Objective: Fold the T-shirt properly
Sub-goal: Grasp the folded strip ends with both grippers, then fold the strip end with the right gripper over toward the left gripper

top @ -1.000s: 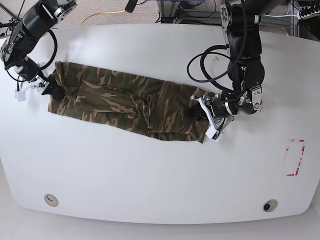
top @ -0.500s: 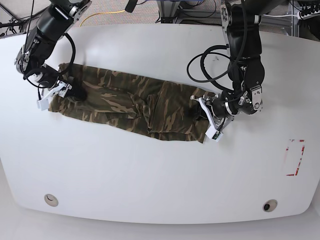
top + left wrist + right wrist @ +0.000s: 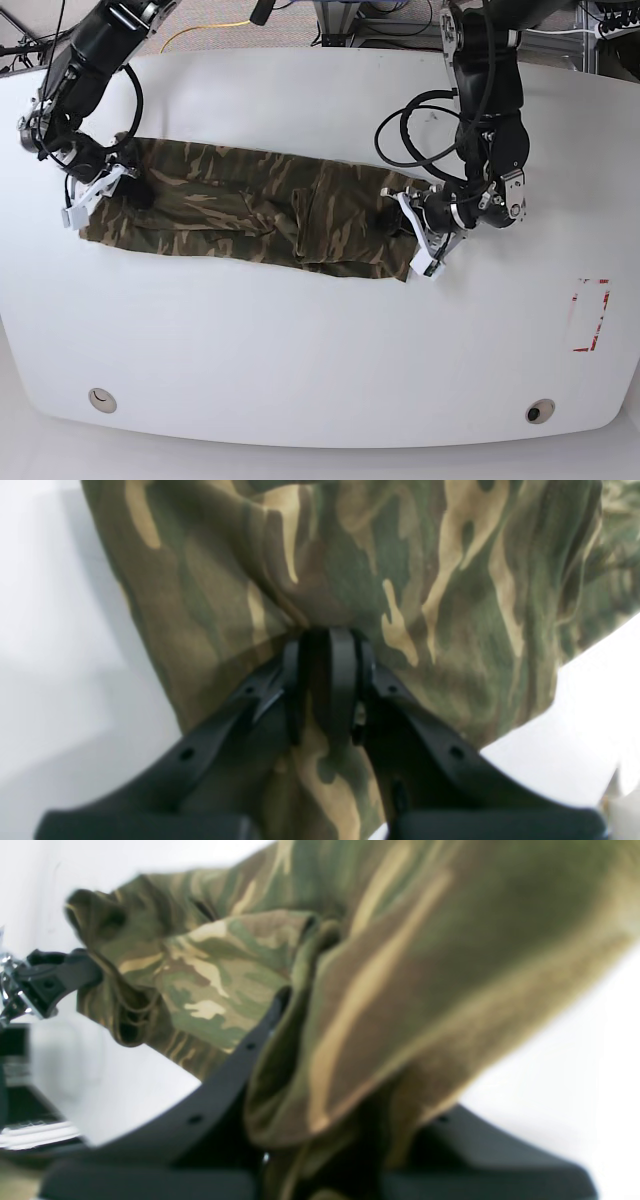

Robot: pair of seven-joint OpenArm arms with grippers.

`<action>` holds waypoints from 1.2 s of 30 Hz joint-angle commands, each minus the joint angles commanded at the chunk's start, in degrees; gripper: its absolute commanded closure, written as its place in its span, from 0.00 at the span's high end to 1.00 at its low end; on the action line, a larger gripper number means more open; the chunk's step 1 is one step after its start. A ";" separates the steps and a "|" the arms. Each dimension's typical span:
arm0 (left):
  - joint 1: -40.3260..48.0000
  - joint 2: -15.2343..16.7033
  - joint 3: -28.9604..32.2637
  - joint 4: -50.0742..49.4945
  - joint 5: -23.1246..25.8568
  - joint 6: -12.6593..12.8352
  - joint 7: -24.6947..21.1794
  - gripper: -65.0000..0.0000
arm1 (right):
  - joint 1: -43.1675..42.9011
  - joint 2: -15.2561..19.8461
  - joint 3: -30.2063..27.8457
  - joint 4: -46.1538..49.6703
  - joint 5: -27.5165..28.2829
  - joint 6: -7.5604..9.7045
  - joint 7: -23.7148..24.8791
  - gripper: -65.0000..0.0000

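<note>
One long camouflage T-shirt (image 3: 250, 205) strip

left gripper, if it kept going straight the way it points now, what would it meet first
The left gripper is shut on the T-shirt, and more of the same camouflage fabric lies straight ahead; it would likely push into that first.

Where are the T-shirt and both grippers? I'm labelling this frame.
T-shirt (image 3: 240, 205): base view, middle of the fabric.
Left gripper (image 3: 408, 228): base view, fingertips at the shirt's edge.
Right gripper (image 3: 122, 188): base view, fingertips on the shirt's other end.
</note>
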 joint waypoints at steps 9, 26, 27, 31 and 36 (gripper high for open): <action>0.09 0.79 -0.70 -0.09 0.00 0.35 0.00 0.10 | 1.85 -2.46 -10.99 6.15 9.85 0.00 -0.09 0.00; 0.18 1.23 -0.79 -0.44 0.00 0.35 0.00 0.10 | 5.89 -19.08 -26.64 8.09 2.90 -2.68 -0.09 0.00; 0.18 1.23 -0.79 -0.44 0.00 0.35 0.00 0.10 | 5.89 -19.87 -27.25 8.18 1.67 -3.21 0.00 0.00; 0.18 1.23 -0.79 -0.53 0.00 0.35 0.00 0.10 | 5.89 -21.98 -27.96 8.18 -3.69 -5.41 0.97 0.00; 0.18 1.23 -0.79 -0.53 0.00 0.35 0.00 0.10 | 5.98 -22.51 -32.62 7.74 -4.40 -8.57 5.89 0.03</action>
